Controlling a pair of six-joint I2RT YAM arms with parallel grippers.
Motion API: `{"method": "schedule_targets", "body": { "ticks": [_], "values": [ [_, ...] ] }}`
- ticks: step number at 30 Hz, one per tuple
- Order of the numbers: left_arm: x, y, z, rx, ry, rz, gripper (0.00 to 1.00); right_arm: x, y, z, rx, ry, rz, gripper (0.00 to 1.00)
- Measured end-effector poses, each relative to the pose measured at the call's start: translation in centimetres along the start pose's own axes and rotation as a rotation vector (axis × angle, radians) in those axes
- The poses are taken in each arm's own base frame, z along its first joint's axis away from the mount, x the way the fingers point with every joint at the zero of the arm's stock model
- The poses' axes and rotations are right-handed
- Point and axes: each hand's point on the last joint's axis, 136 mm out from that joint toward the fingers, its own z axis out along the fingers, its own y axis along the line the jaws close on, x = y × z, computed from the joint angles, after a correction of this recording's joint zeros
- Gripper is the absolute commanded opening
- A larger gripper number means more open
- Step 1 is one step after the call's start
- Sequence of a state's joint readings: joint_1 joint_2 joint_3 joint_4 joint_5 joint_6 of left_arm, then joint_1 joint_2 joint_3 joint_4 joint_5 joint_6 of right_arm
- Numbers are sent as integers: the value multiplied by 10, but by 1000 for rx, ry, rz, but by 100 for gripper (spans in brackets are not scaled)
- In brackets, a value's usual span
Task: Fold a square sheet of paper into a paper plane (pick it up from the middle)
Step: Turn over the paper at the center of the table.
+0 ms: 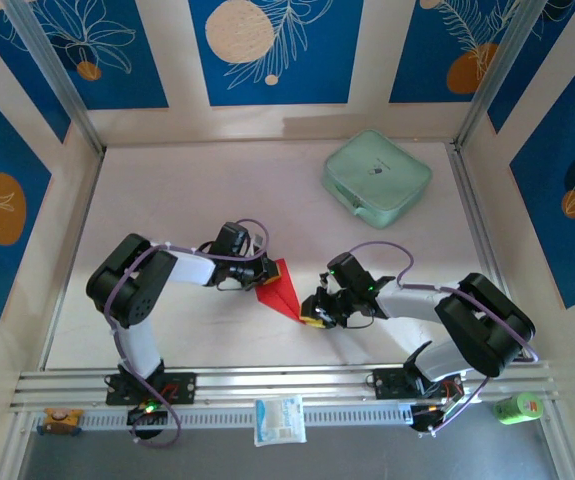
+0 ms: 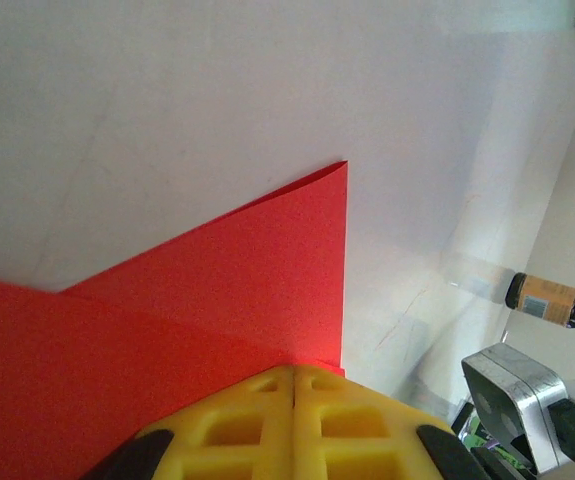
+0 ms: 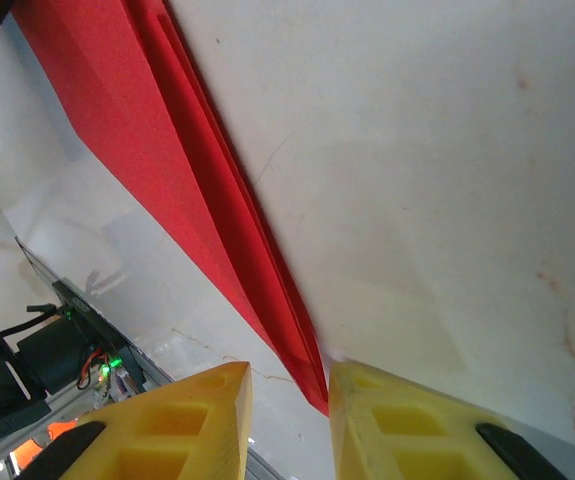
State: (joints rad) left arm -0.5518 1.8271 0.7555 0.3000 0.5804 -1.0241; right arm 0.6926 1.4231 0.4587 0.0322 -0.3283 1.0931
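Paper plane is flat on the table, mid-workspace, between my two hands. It's red, folded into layers and narrows to a sharp tip at the near-right end.

Left hand is on the wide upper-left end. In the left wrist view the yellow pads are clenched tight with no gap at the seam, and the red paper runs right up to them. I can't tell whether the sheet is pinched between the pads or just lies under them. One folded flap stands out ahead of the hand with a straight edge and a crisp corner.

Right hand is at the pointed end with its fingers parted a little. In the right wrist view the tip of the plane sits in the gap between the pads, closer to one of them. The gap is wider than the paper, so there's no grip. Stacked fold edges show along the plane's length.

The table is pale, with faint scuffs and stains. A mint-green case sits at the far right, well apart from the plane. An aluminium rail runs along the near edge and carries both arm bases. A white packet lies just below it in the middle, and a green can is at the right end. The walls are blue panels printed with leaves and circles.
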Motion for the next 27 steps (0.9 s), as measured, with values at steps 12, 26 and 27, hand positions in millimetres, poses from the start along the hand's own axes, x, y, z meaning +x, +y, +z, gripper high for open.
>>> {"method": "schedule_targets", "body": {
  "ticks": [12,26,27],
  "values": [
    [-1,0,0,10,-8,-18,3,6,-6,-4,14,10,12,30],
    [-1,0,-1,14,-10,-24,2,2,4,4,-5,41,43,29],
    [-1,0,0,14,-10,-24,3,-1,6,4,-13,34,37,29]
  ]
}}
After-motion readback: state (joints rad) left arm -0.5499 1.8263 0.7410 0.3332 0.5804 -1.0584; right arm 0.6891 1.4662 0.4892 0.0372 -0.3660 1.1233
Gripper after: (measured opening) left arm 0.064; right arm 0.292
